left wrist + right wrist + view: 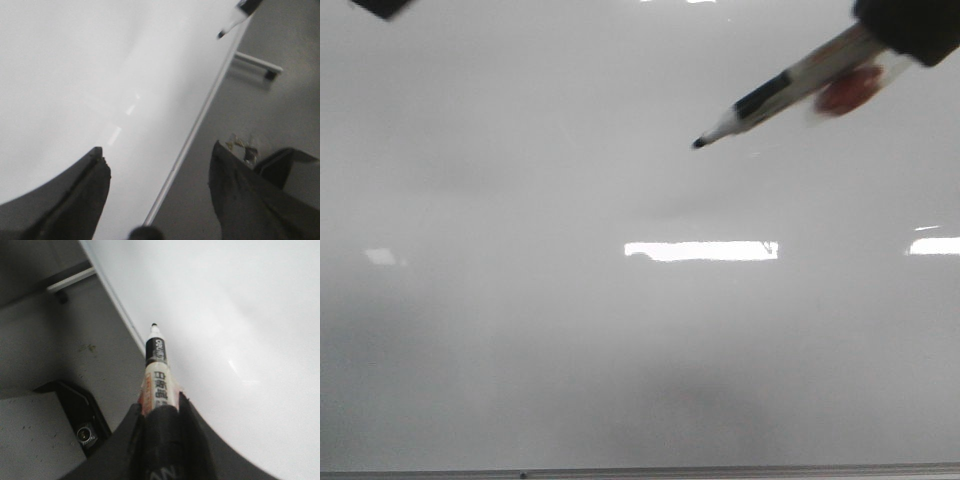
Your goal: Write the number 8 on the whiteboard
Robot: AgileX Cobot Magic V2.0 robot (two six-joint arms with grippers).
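The whiteboard (570, 350) is a glossy grey-white board that fills the front view; no number 8 shows on it anywhere. My right gripper (905, 30) is shut on a white marker (790, 90) with a black band and black tip. The tip (699, 144) points down-left and hangs above the board, casting a faint shadow. In the right wrist view the gripper (160, 412) clamps the marker (157, 370) over the board (240, 315). My left gripper (157, 165) is open and empty over the board's edge (195, 125); only its corner (382, 6) shows in the front view.
Bright rectangular glare patches (700, 250) lie on the board. The board's thin frame (640, 471) runs along the bottom of the front view. A grey table (65, 355) lies beyond the board's edge, with a black device (82, 427) on it.
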